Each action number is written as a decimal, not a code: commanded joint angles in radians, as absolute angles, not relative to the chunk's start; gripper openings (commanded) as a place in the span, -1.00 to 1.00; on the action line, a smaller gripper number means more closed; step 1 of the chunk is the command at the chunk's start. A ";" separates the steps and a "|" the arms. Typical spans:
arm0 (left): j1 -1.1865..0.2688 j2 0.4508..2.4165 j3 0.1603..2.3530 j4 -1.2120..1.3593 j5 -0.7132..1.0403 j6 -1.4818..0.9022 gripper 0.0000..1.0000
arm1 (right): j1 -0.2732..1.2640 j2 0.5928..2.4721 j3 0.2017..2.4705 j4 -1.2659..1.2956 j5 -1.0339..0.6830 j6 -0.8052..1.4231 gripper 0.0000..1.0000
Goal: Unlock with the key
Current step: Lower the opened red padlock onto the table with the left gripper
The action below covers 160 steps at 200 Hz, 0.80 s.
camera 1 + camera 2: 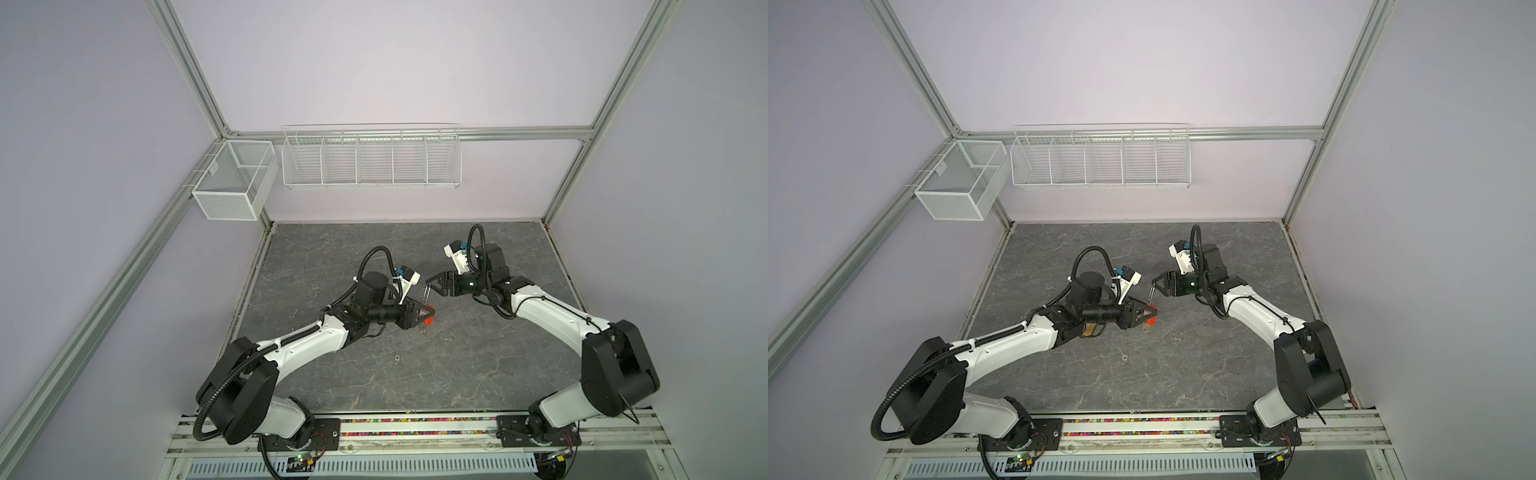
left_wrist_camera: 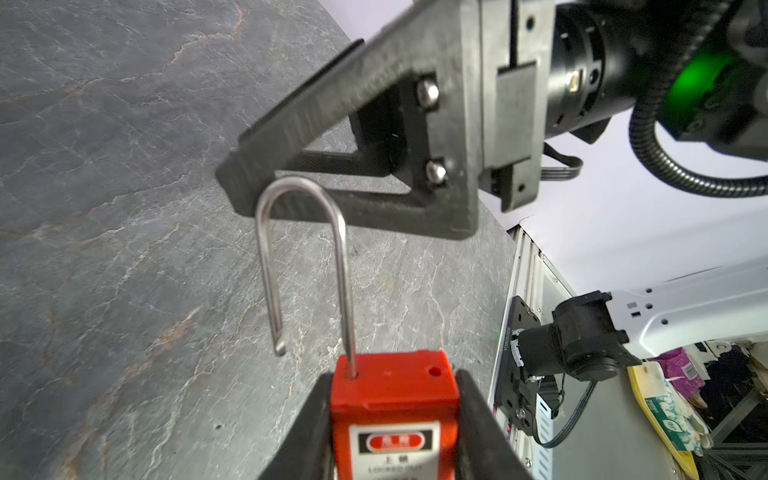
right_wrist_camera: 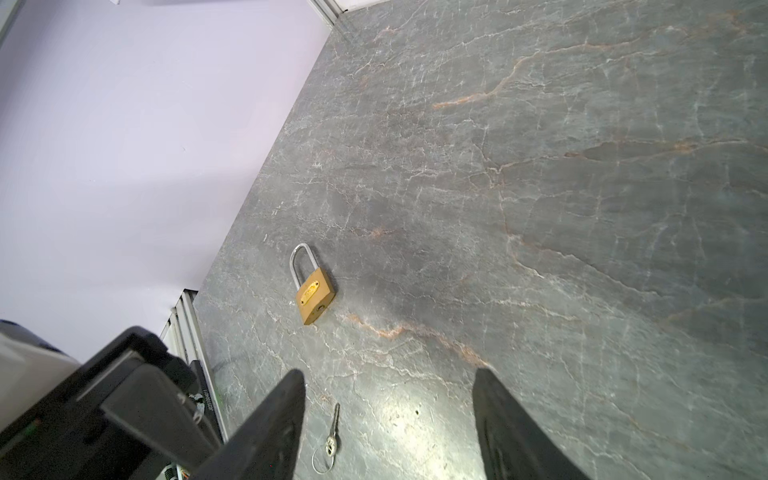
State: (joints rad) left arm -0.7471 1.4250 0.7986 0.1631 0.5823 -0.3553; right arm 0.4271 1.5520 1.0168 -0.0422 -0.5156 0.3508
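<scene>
Only the left wrist view lets us read the red padlock [image 2: 392,390]. It has a white label with a red oval of Chinese characters and, below that, what looks like LOCKED OUT, cut by the frame edge. In the same view the left hand [image 1: 423,312] pinches the lock body from both sides. The shackle [image 2: 344,291] has one leg seated and the other hanging free.

The right hand [image 1: 432,284] stands spread at 1 o'clock of the lock, one finger just behind the shackle's bend; we cannot tell whether they touch.

Only the right wrist view plainly shows the brass padlock [image 3: 314,297] lying flat on the bench [image 3: 540,208], its plate unreadable, and the key [image 3: 334,430] on a wire ring. In both top views that key lies at 7 o'clock of the red lock, apart from both hands.
</scene>
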 commanded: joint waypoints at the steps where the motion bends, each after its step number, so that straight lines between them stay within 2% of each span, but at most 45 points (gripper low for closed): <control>1: -0.749 1.406 0.799 0.172 0.583 -0.323 -1.00 | 0.432 1.588 1.051 -0.024 -0.554 0.341 0.31; 62: -0.734 1.443 0.842 0.112 0.279 -0.336 -1.00 | 0.417 1.546 1.028 -0.126 -0.455 0.293 0.38; 86: -0.704 1.472 0.882 0.034 0.100 -0.371 -1.00 | 0.408 1.506 1.004 -0.184 -0.386 0.281 0.42; 107: -0.652 1.503 0.924 -0.054 0.000 -0.408 -1.00 | 0.407 1.452 0.956 -0.195 -0.370 0.285 0.55; 125: -0.602 1.536 0.971 -0.138 -0.061 -0.424 -1.00 | 0.408 1.404 0.916 -0.209 -0.367 0.291 0.90; 133: -0.582 1.554 0.995 -0.183 -0.096 -0.428 -1.00 | 0.407 1.382 0.898 -0.219 -0.363 0.289 0.98; 160: -0.508 1.648 1.068 -0.271 -0.121 -0.424 -1.00 | 0.408 1.298 0.835 -0.252 -0.343 0.290 0.95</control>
